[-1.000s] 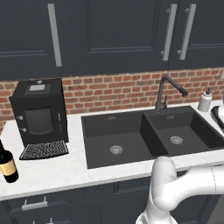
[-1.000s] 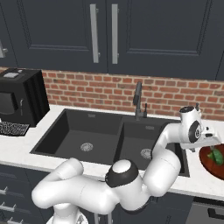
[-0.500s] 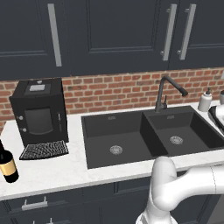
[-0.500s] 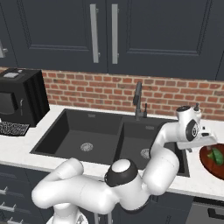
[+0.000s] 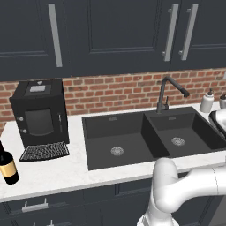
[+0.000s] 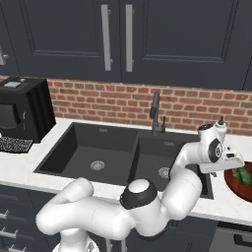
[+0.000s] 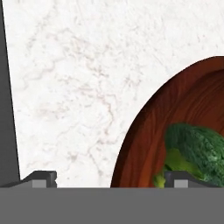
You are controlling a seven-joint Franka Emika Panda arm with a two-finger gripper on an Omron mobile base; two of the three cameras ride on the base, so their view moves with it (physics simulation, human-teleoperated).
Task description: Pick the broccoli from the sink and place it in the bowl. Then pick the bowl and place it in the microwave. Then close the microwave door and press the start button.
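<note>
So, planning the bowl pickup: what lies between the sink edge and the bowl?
In the hand view, bare white marble counter separates the sink from the bowl.

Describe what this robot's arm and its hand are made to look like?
The arm is glossy white, built of thick rounded segments with dark caps at the joints. No loose cables show. Its gripper ends in two small dark, blocky fingertips set wide apart.

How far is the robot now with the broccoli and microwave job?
Done: the broccoli lies in the bowl on the counter beside the sink. In hand: the open gripper straddles the bowl's rim, holding nothing yet. Left: grip the bowl, put it in the microwave, close the door, press start.
</note>
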